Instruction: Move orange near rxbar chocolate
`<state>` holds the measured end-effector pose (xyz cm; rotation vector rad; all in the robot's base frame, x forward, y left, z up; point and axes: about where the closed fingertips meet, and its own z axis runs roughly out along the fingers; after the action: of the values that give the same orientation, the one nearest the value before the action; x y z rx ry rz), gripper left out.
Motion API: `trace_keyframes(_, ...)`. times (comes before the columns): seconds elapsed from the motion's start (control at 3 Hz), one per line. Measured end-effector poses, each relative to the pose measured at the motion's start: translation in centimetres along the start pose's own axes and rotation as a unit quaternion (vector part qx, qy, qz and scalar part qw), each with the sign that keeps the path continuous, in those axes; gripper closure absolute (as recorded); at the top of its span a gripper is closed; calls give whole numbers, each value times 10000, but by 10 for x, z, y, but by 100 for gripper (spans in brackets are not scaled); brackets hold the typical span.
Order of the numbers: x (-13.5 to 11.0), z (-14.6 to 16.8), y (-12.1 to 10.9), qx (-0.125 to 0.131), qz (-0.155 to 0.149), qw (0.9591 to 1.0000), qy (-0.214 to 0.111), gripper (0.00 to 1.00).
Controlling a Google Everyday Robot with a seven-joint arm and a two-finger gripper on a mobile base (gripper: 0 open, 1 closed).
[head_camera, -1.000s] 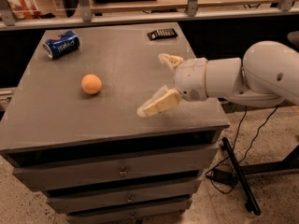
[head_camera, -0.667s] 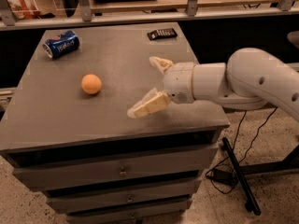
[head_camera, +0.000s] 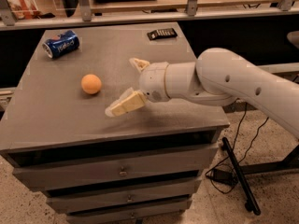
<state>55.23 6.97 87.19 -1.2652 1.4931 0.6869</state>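
Gripper (head_camera: 120, 86) hung mid-frame above table (head_camera: 56, 120), fingers spread wide, holding nothing. Orange (head_camera: 91, 84) sat just left of it. Snack bar (head_camera: 162, 33) lay upper centre. Blue can (head_camera: 61, 44) upper left.

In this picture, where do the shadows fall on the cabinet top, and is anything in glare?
Camera view: light seems soft, from above. The orange has a faint shadow under it. The open hand, right of the orange and above the cabinet top, leaves a dim patch beneath the arm. No strong glare; the rxbar chocolate at the back edge looks dark.
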Motion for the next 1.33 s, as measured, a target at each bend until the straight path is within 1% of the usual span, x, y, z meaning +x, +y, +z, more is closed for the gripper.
trace_keyframes(0.33,8,18,-9,132,190,9997,125,0)
trace_keyframes(0.67,9,36,-16,160,353,9992,93,0)
trace_keyframes(1.33,6,70,-22,28,492,9988,-63,0)
